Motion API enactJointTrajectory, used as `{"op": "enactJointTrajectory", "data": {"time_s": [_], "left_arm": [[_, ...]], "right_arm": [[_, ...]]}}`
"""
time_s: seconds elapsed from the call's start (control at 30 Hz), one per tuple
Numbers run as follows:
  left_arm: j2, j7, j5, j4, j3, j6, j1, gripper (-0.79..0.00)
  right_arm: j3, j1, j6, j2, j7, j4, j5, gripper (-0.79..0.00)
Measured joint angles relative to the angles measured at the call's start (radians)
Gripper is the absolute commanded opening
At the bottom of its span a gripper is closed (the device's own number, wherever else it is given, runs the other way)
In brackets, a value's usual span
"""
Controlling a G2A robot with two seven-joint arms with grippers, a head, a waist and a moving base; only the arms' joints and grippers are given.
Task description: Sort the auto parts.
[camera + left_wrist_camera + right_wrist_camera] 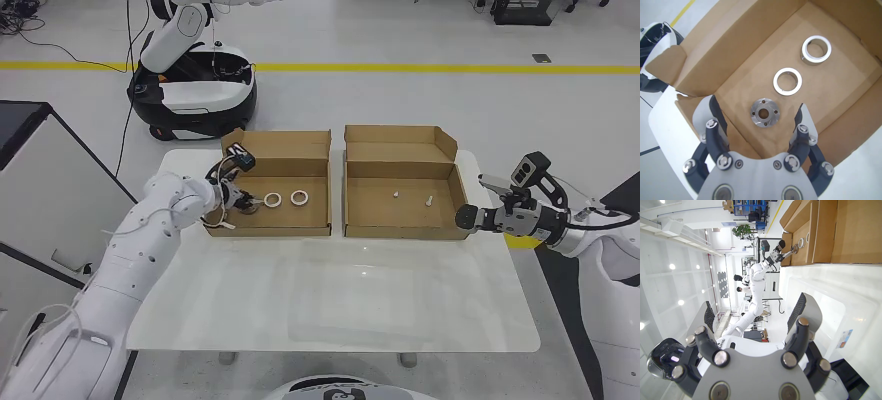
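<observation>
The flanged disc (pixel 764 114), a dull steel round with a centre bore and four small holes about it, lies flat on the floor of the left box (pixel 270 232), in the corner nearest the left arm. Being round, it has no long axis to mind, so any line across its rim should do for a pinch.

The left gripper (pixel 757 103) hangs right over the disc with its jaws spread wide and nothing between them; the disc sits in the gap, a little nearer one finger than the other. Whether the fingertips are level with the rim or some way above it I can't fairly judge from the wrist view. One finger stands close by the box's side wall (the likeliest thing to snag if the jaws go lower).

Farther along the same floor lie two bright collars, the near ring (pixel 787 81) just beside the disc but apart from it, the far ring (pixel 816 50) beyond that.

The right box (pixel 400 232) holds two small pale parts (pixel 397 194), too small to name. The right gripper (pixel 755 302) waits at that box's outer corner, over the edge of the table (pixel 350 300), wide open and empty, well apart from the disc. The left arm is plainly the nearer.
</observation>
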Motion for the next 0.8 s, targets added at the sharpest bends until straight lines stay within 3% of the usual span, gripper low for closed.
{"op": "enactJointTrajectory", "data": {"time_s": [0.23, 0.6, 0.8], "left_arm": [[0.018, -0.085, -0.125, -0.202, -0.071, -0.024, 0.062, 0.000], [0.053, -0.250, -0.493, -0.487, -0.195, -0.090, 0.205, 0.000], [0.070, -0.272, -0.639, -0.634, -0.262, -0.071, 0.290, 0.000]], "right_arm": [[0.000, 0.000, 0.000, 0.000, 0.000, 0.000, 0.000, 0.000], [0.000, 0.000, 0.000, 0.000, 0.000, 0.000, 0.000, 0.000], [0.000, 0.000, 0.000, 0.000, 0.000, 0.000, 0.000, 0.000]]}}
